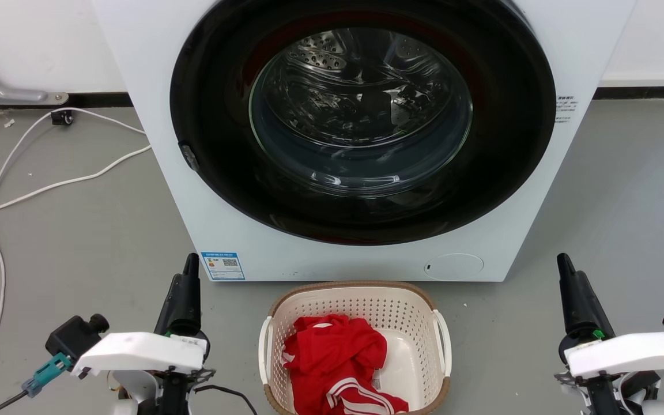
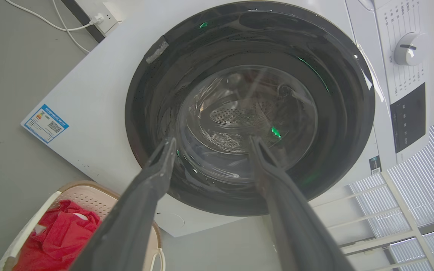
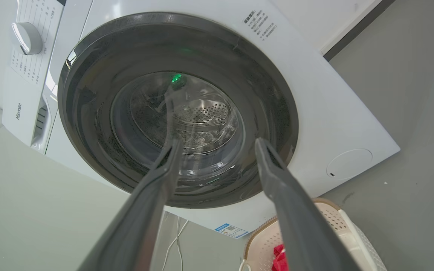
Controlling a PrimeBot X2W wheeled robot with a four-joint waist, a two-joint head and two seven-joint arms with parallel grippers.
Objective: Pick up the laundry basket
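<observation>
Nearest the robot, the left gripper (image 2: pixel 212 141) hangs low on the left and the right gripper (image 3: pixel 219 142) low on the right. Each one's two dark fingers are spread apart and hold nothing, as both wrist views show.

Between them, a little farther out, the laundry basket (image 1: pixel 366 308) sits on the grey floor (image 1: pixel 78 242), well apart from either gripper. A red garment with white stripes (image 1: pixel 332 357) is heaped inside it, mostly toward the left. The left handle (image 1: pixel 263 351) and the right handle (image 1: pixel 445 343) curve down the outside of the two short walls, and both are free.

Just beyond the basket's far rim stands the white washing machine (image 1: pixel 182 190) with its round dark door (image 1: pixel 361 127) shut. A white cable (image 1: pixel 49 184) trails over the floor to the far left.

The task looks to be at its very start, with the reach not yet made. The next move probably calls for each arm to swing inward and down to the handle on its own side. The fingers should then close around the thin white loops. Both arms would need to lift together and level, since the garment lies off-centre and could tip the basket.
</observation>
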